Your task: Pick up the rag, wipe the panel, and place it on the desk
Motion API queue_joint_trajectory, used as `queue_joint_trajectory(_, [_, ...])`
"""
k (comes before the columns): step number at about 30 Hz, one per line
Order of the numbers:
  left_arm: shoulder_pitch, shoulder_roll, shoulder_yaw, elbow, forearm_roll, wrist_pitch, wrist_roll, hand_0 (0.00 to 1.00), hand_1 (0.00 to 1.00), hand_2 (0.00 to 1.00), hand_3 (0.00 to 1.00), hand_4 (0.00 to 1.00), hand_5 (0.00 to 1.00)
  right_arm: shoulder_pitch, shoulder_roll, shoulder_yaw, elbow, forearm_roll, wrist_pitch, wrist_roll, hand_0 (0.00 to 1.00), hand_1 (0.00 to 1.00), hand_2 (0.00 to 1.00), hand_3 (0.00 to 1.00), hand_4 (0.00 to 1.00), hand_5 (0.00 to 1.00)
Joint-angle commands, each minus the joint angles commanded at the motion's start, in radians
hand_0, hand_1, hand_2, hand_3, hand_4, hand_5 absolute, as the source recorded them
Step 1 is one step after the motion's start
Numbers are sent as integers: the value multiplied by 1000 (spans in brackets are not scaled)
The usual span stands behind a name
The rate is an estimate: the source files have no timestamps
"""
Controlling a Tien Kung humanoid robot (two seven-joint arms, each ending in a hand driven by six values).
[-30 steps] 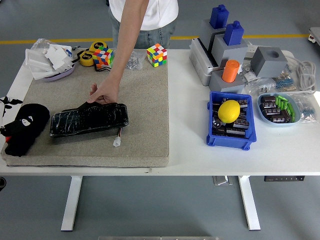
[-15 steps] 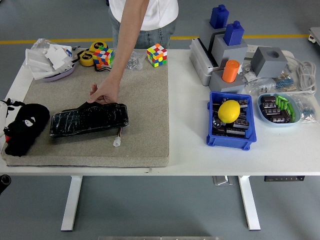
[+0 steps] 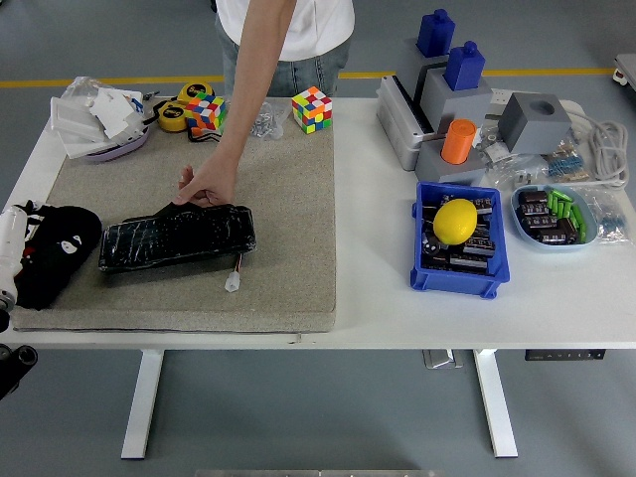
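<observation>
Head view: black rag (image 3: 58, 253) touches left robot hand (image 3: 8, 260).

Person's hand (image 3: 206, 185) on black panel (image 3: 177, 238), black rag (image 3: 55, 250) just left, on mat (image 3: 288, 209)

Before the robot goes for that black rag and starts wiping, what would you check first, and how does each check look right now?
1. Crumpled black rag within reach at the left end of the tan felt mat: ok.
2. Left hand at the rag: it is at the picture's left edge, grasp cannot tell.
3. Glossy black rectangular panel held tilted up over the mat: ok.
4. Panel free of obstruction: not ok, the person's hand holds its far edge.
5. White plug on red wires beside the panel, could snag: not ok.
6. Right hand position: cannot tell, out of view.
</observation>
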Motion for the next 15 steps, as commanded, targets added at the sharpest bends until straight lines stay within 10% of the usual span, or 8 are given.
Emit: queue_joint_trajectory(15, [-3,-7,-2,19,-4,0,4,557,676,739,669,846,373,0,0,3,1,2,-2,1,748,645,692,590,955,579])
